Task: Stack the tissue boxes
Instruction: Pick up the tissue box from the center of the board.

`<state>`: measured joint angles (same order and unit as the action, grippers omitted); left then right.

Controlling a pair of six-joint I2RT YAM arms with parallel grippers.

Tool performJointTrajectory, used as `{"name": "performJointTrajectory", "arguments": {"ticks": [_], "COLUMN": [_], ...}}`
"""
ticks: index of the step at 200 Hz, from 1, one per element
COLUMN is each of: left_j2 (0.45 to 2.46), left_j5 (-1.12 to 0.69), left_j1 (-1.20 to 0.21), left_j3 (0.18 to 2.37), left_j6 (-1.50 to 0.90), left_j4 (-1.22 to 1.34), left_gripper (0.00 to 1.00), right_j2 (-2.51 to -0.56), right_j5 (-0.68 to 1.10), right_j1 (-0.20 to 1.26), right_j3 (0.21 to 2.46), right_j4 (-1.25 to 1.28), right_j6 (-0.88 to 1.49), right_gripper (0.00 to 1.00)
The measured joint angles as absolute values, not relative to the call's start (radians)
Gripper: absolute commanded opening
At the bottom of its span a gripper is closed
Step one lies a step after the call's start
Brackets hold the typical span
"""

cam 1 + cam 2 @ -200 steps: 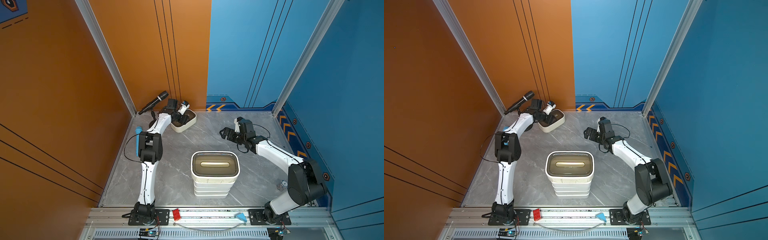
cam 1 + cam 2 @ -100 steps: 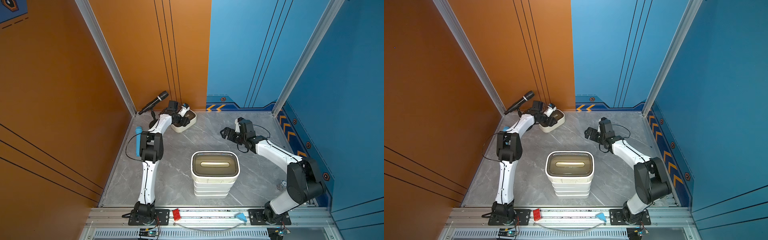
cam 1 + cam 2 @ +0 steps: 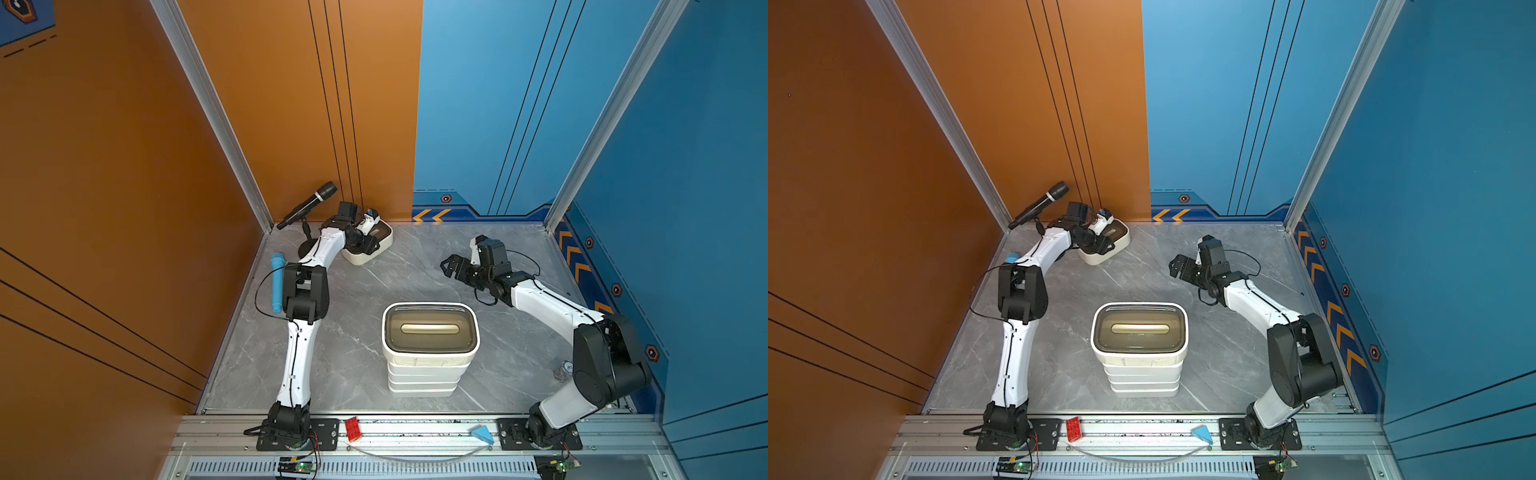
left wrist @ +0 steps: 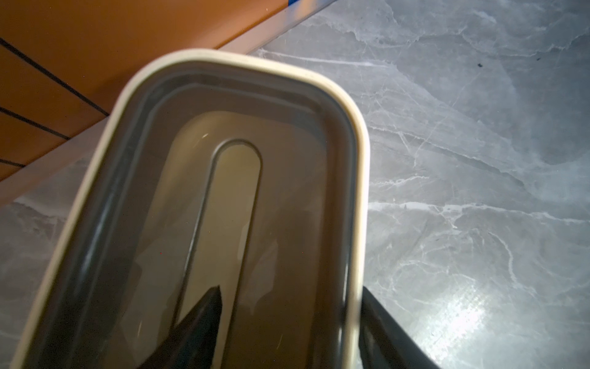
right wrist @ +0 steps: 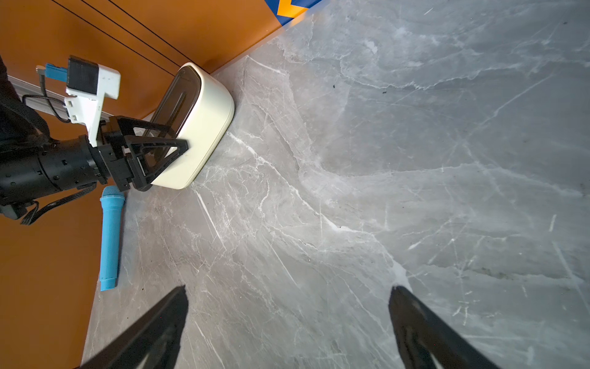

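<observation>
L end effector [image 3: 368, 246] is closing on long wall of brown-lidded tissue box [image 3: 384, 245], at far-left corner of worktop [image 3: 374, 311]; one finger is set over lid, other outside. R end effector [image 3: 446, 266] is held wide open over bare worktop, well apart from stack of tissue boxes [image 3: 430, 332] mid-worktop.

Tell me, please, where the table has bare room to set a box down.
The table is bare along the blue wall, between the loose tissue box and the open right hand, and between that box and the stack. The far left corner is crowded: left hand closing on the box, black microphone, blue microphone.
</observation>
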<state>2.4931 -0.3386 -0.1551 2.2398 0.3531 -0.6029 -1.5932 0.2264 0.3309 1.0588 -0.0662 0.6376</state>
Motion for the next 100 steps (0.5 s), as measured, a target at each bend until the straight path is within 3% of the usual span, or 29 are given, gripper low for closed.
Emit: {"name": "performJointTrajectory", "arguments": {"ticks": [100], "left_j2": [2.496], "left_j5": [-0.336], "left_j1": [-0.155], "left_j3": [2.247], "left_j6": [0.376], "left_j4": [-0.623], "left_gripper": [0.51], "right_j2": [-1.594], "right_j5": [0.233], "right_j1": [0.331], "right_j3": [1.059], "right_j4": [-0.067], "right_j6": [0.653], "right_gripper": [1.0]}}
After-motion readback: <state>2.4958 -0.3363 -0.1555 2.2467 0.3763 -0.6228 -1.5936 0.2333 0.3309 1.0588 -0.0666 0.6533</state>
